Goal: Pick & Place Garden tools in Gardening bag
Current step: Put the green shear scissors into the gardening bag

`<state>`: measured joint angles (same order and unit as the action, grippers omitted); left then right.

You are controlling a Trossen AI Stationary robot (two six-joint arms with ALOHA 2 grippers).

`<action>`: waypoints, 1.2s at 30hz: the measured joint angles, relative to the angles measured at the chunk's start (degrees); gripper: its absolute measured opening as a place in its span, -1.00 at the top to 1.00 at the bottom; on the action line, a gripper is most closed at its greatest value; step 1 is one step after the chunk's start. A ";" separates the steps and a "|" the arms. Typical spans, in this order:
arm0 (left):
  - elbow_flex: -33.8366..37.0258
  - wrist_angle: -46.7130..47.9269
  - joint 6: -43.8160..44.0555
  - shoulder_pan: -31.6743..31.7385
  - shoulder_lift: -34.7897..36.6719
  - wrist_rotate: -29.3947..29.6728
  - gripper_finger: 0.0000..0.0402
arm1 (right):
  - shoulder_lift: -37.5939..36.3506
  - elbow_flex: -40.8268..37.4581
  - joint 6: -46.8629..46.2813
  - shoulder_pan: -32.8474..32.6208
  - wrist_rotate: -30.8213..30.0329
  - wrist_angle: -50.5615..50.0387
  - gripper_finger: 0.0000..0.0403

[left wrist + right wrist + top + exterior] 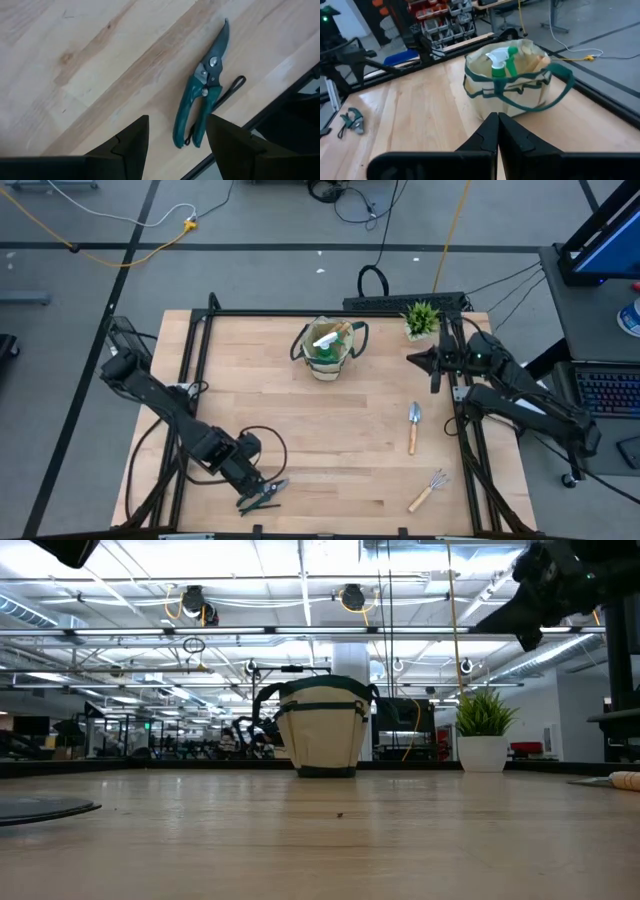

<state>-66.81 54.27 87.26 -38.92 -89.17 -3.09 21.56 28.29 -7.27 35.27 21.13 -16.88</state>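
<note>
left gripper [268, 492] lower left, fingers half open, empty, hovering over shears [262, 500] prob lining up a grab | bag [329, 350] top center, spray bottle [501, 59] already inside | trowel [413, 426] + rake [428, 490] right, untouched | right gripper [420, 360] upper right, pinched closed, empty, parked

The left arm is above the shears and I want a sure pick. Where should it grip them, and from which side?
Grip the shears across both green handles, coming straight down from above. They lie flat and closed on the table, so the paired handles form the thickest, most parallel part. The open left gripper is already close to that end, probably needing only a small shift.
</note>
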 joint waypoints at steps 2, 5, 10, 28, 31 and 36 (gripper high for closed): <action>0.00 -0.56 -0.05 0.04 -0.52 -0.48 0.00 | -1.93 -2.25 -1.48 0.00 -0.28 0.98 1.00; 0.00 -0.97 -0.16 0.04 -1.42 -2.29 0.00 | -4.62 -5.09 -3.30 0.00 -0.14 3.23 1.00; 0.00 -2.35 -1.71 0.04 -3.67 -5.21 0.00 | -7.82 -8.29 -4.07 0.00 -0.13 5.07 1.00; -0.02 -9.34 -5.36 -0.26 -10.89 -9.37 0.00 | -12.94 -12.77 -6.01 0.00 -0.09 5.53 1.00; -0.02 -9.30 -5.89 -0.62 -12.56 -11.12 0.00 | -12.94 -12.77 -6.02 -0.01 -0.09 5.51 1.00; -0.02 -10.70 -6.12 -1.25 -14.88 -12.50 0.00 | -12.94 -12.77 -6.08 -0.02 -0.09 5.51 1.00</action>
<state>-66.83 43.57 81.15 -40.17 -104.04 -15.59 8.62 15.53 -13.35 35.24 21.04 -11.38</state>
